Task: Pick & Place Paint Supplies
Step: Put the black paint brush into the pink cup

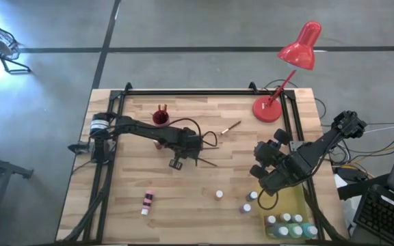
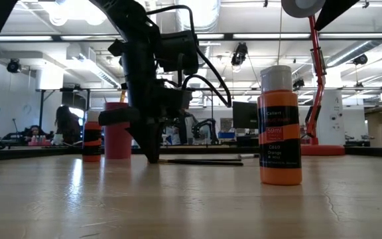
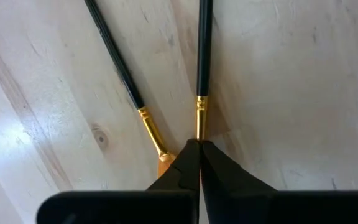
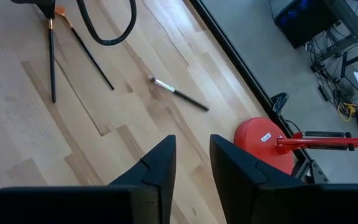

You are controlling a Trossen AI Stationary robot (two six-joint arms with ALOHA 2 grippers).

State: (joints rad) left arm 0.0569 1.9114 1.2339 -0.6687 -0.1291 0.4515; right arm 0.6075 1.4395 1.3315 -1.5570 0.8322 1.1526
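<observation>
Two black-handled paintbrushes with gold ferrules lie flat on the wood near the table's middle; the left wrist view shows one (image 3: 201,68) running into my left gripper (image 3: 197,149) and the other (image 3: 120,68) beside it. My left gripper (image 1: 182,152) points down and is shut on the first brush. A third, dark-handled brush (image 1: 231,127) lies toward the far side. My right gripper (image 4: 191,163) is open and hovers above the table's right part (image 1: 265,179), touching nothing. Small white-capped bottles (image 1: 219,195) stand near the front, and several more fill the yellow tray (image 1: 294,205). My left gripper pinches the paintbrush at its gold ferrule (image 3: 200,121), at the bristle end, between the two fingertips. The fingers come from above, pointing down, and sit at the end of the brush. The brush's handle (image 2: 197,161) lies flat on the table.
A red cup (image 1: 160,117) and an orange-and-black bottle (image 2: 92,136) stand on the far left part. The red desk lamp's base (image 1: 267,108) is at the far right. An orange bottle (image 2: 280,126) stands close to the low camera. A pink bottle (image 1: 147,201) lies near the front left.
</observation>
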